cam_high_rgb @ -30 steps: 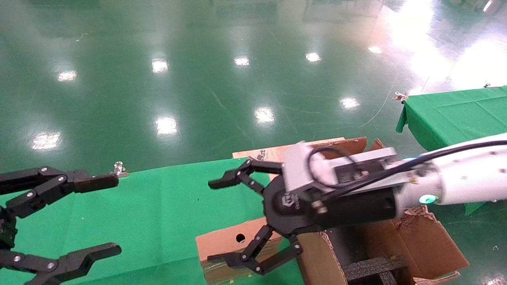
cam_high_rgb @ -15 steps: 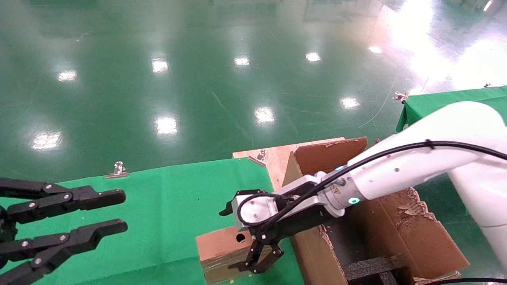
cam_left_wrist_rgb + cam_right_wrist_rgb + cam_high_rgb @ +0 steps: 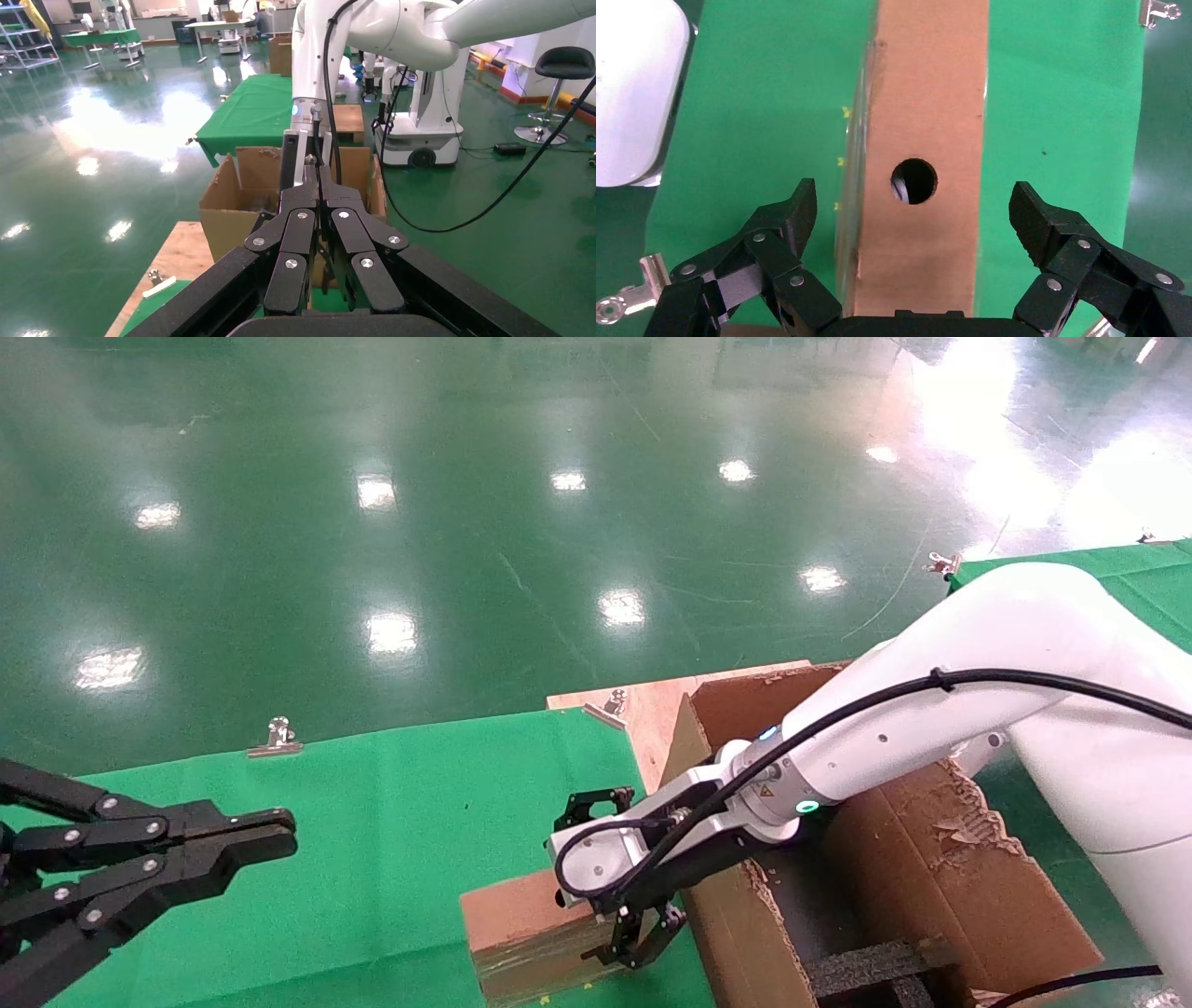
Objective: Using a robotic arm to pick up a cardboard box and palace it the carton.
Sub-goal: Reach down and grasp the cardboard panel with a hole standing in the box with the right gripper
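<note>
The small brown cardboard box (image 3: 517, 924) lies on the green cloth about midway between the table's near and far edges, right beside the carton (image 3: 931, 887). The white robotic arm reaches down from the right. Its right gripper (image 3: 610, 887) hangs open over the box's right end, one finger on the far side and one on the near side. In the right wrist view the box (image 3: 923, 105) shows its round hole (image 3: 914, 181). The open right gripper (image 3: 914, 210) straddles it with both fingertips (image 3: 803, 207) clear of its sides. My left gripper (image 3: 279, 831) is shut and empty at the left.
The carton has ragged flaps and black foam (image 3: 875, 966) inside; it also shows in the left wrist view (image 3: 232, 210). A bare wooden board (image 3: 643, 705) lies behind it. A metal clip (image 3: 277, 738) sits on the cloth's far edge. Another green table (image 3: 1155, 570) stands far right.
The right arm has swung down and its open gripper now straddles the box, partly covering the hole from the head view. The left gripper has gone from wide open to shut.
</note>
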